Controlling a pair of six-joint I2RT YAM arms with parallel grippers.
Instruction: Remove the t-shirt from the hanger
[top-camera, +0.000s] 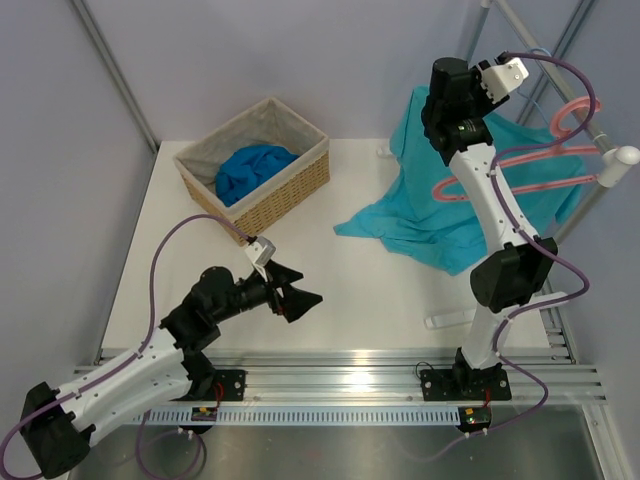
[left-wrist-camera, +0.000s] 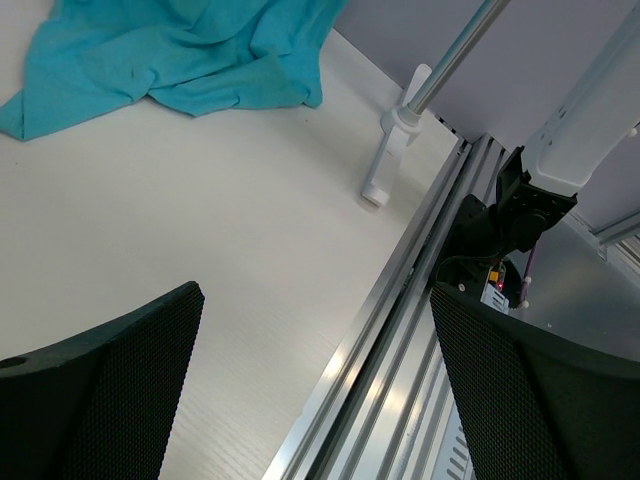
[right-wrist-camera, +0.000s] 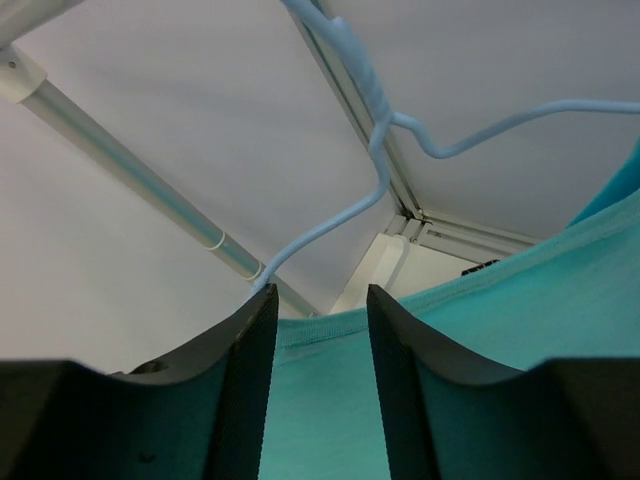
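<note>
Arms number two, each with one pincer. Low in the top view, the left pincer (top-camera: 293, 297) hovers well above the white worktop (top-camera: 370, 290), released, with its two mesh-faced fingers (left-wrist-camera: 110, 390) spread wide and nothing between them. Its own camera looks past them over bare worktop to the foot of a white rack (left-wrist-camera: 385, 165) and a heap of teal cloth in the upper left of the frame.

Farther back, at upper left of the top view, stands one wicker basket (top-camera: 300, 185) with a pale liner and one royal-blue cloth (top-camera: 255, 170) bunched inside.

At right centre lies the one t-shirt (top-camera: 440, 220). It is light teal-turquoise, softly creased, hanging from the upper right and trailing down so that its lower part spreads in folds over the worktop.

The right arm (top-camera: 490, 190) rises through the middle of it. The right pincer (right-wrist-camera: 320, 300) is up at the shirt's top edge, its fingers partly apart and not clenched on anything. A ribbed band of the shirt shows in the gap.

Above that, one thin light-blue wire hanger (right-wrist-camera: 381, 118) with a twisted neck rises out of the shirt.

Farthest right, pink hanger loops (top-camera: 575, 115) hang from the rack's rail; whether one hanger or two I cannot tell.
</note>
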